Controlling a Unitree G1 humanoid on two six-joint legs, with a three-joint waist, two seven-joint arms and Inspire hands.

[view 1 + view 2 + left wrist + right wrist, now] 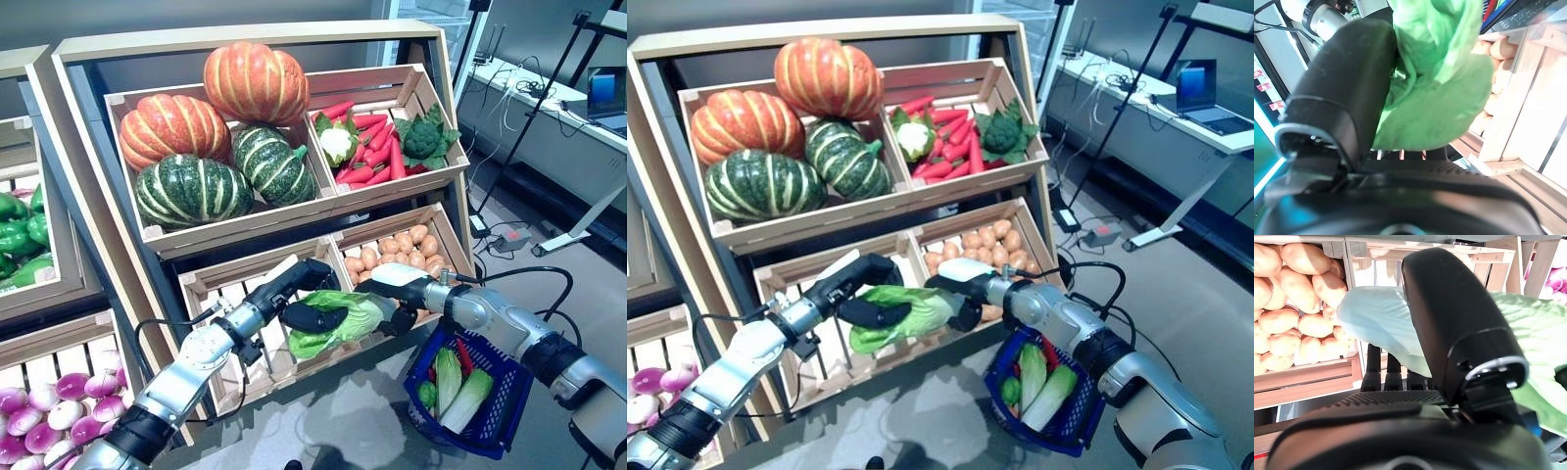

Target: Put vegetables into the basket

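Note:
A leafy green cabbage with a pale stem (345, 315) hangs in the air before the stand's lower crates. My left hand (312, 315) is shut on its leafy end; in the left wrist view the thumb (1347, 93) lies across the green leaf (1440, 93). My right hand (400, 311) is closing on its pale stem end; in the right wrist view the thumb (1459, 323) presses over the pale stem (1376, 325). The blue basket (505, 406) stands on the floor below and to the right of my right hand. It holds pale green cabbages (460, 392), a red vegetable and a small green one.
The wooden stand (245, 44) with its crates rises just behind both hands; a crate of potatoes (397, 250) is right behind my right hand. A white desk (558, 117) and a tripod leg (534, 117) stand at the back right. Grey floor lies around the basket.

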